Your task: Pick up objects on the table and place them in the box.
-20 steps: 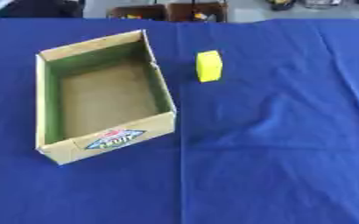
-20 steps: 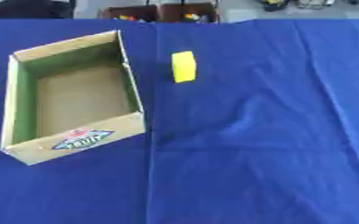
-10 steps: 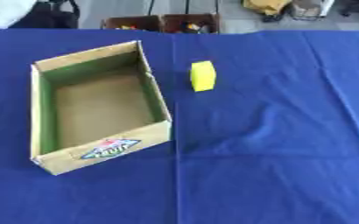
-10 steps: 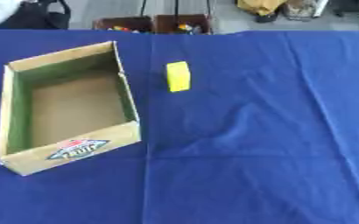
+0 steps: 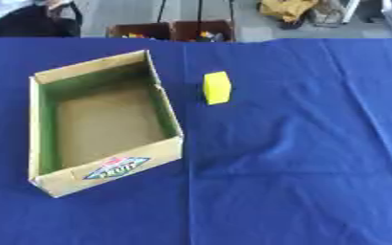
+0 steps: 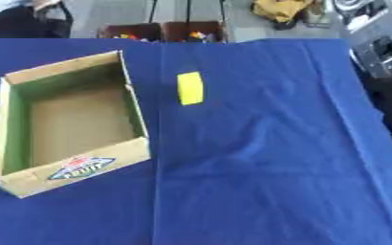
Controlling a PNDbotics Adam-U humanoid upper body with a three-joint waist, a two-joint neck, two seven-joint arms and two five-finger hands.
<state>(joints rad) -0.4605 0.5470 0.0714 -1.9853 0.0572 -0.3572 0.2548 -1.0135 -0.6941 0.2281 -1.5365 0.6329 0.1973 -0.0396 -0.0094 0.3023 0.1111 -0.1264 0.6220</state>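
A: What's the setting?

B: A surface draped in a creased blue cloth fills most of the frame. Past its far edge, at the top, there is grey floor, some brown crates and a yellow bundle.

A: And the things to be handled?

B: 1 open cardboard box sits at left of centre, turned askew, with green inner walls, a bare brown floor and a label on its near wall. 1 yellow block stands on the cloth to the right of the box, near it but apart.

A: The hands, spread or closed?

B: Neither hand shows in either view, so I cannot tell.
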